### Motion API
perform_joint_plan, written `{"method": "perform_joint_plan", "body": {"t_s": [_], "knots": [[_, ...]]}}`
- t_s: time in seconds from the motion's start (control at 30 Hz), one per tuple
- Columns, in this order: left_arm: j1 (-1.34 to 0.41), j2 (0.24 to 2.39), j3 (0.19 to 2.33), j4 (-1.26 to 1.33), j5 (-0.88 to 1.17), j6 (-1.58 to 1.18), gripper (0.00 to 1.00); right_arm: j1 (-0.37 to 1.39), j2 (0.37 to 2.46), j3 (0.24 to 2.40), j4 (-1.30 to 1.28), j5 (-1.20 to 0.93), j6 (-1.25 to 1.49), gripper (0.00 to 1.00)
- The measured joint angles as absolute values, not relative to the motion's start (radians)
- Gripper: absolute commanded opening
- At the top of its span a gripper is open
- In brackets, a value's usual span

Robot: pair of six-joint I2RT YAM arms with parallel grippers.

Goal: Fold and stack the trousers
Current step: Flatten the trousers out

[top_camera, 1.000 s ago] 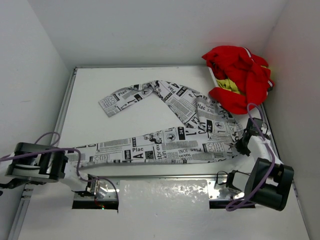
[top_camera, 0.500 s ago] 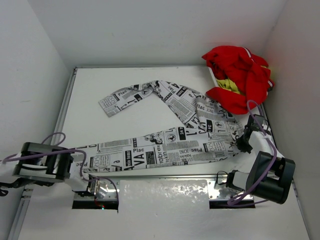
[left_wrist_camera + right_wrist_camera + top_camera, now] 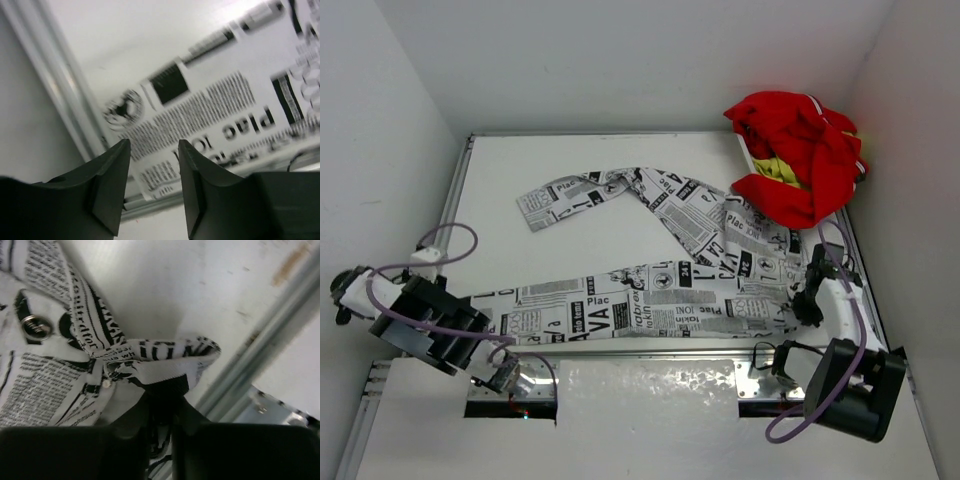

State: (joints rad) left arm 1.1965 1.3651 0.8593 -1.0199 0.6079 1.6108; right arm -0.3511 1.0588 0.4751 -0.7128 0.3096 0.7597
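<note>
Left gripper (image 3: 153, 146) parted, empty — right gripper (image 3: 160, 401) pinches the trousers (image 3: 650, 300), its tips buried in cloth

The trousers (image 3: 650, 300) are soft, matt woven cloth. Where the right gripper (image 3: 160, 407) pinches the waist, the hem looks thicker and ribbed, and near its fingers sits a round metal snap (image 3: 35, 327), dull silver. The table (image 3: 520, 170) is smooth matt white, faintly scuffed ahead of that gripper, and edged by a brushed metal rail (image 3: 250, 360). The left gripper (image 3: 152, 150) has fingers (image 3: 110, 190) of dark plastic, matt and smooth-faced. Beside it lies a metal plate (image 3: 650, 385) that is shiny and crinkled. The red garment (image 3: 795, 150) is soft matt cloth.
</note>
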Motion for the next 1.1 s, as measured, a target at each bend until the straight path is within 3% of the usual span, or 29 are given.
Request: {"method": "perform_joint_plan", "body": {"t_s": [0.03,0.07,0.13,0.17,0.33,0.57,0.8,1.1], "knots": [[1.155,1.373,0.879,-0.989,0.599,1.533,0.39,-0.351,1.058,0.469,-0.738,0.321,0.786,0.25],[1.104,1.382,0.899,-0.948,0.583,1.446,0.38,-0.351,1.059,0.469,-0.765,0.338,0.809,0.54],[0.994,1.410,0.945,-0.870,0.543,1.260,0.38,-0.351,1.053,0.470,-0.807,0.389,0.854,0.77],[0.947,1.424,0.965,-0.839,0.523,1.189,0.39,-0.351,1.047,0.475,-0.822,0.414,0.869,0.80],[0.698,1.498,1.063,-0.742,0.430,0.895,0.51,-0.351,1.027,0.603,-0.836,0.491,0.836,0.77],[0.386,1.713,1.254,-0.624,0.336,0.624,0.53,-0.301,1.060,0.764,-0.597,0.401,0.641,0.73],[0.309,2.043,1.570,-0.539,0.277,0.453,0.61,-0.264,1.240,0.807,-0.514,0.269,0.565,0.73],[0.225,2.229,1.688,-0.496,0.241,0.442,0.66,-0.244,1.425,0.868,-0.513,0.199,0.545,0.72]]}}
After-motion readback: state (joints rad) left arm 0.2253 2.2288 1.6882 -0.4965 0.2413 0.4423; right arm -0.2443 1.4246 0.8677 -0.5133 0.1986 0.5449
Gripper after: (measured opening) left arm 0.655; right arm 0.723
